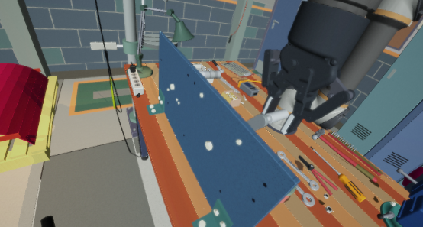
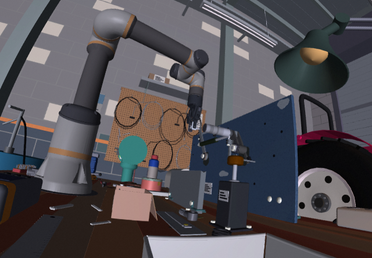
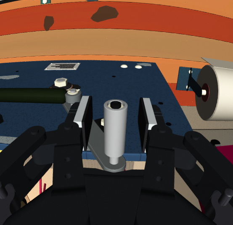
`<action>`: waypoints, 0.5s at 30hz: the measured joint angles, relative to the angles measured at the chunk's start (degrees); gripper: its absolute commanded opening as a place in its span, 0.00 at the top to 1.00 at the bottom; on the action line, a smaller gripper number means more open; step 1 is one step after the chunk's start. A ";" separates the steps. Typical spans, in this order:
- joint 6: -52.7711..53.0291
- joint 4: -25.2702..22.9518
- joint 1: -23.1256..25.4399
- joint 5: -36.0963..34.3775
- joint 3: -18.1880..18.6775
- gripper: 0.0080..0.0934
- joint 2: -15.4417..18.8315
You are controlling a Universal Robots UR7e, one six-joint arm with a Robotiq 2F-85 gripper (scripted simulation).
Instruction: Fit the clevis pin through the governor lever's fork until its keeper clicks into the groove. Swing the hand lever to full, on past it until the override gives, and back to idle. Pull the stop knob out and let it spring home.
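The hand lever's grey cylindrical grip stands out from the upright blue panel near its top edge, on a flat grey arm. My gripper straddles this grip and is open, holding nothing. From the second side camera the grip juts toward the arm, with my gripper at its end. A dark green rod runs left from a pivot with a bolt. An orange knob sits on a stem below the lever. The clevis pin is hidden from me.
The orange-striped workbench carries wrenches, screwdrivers and pliers on the panel's right. A roll of paper hangs on a bracket to the right. A black box, a grey box and a carton stand in front of the panel.
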 measured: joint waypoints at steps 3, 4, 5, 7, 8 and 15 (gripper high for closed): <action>0.00 0.00 0.00 0.00 0.00 0.58 0.00; 0.00 0.00 0.00 0.00 0.00 0.58 0.00; 0.00 0.00 0.00 0.00 0.00 0.58 0.00; 0.00 0.00 0.00 0.00 0.00 0.58 0.00; 0.00 0.00 0.00 0.00 0.00 0.58 0.00; 0.00 0.00 0.00 0.00 0.00 0.75 0.00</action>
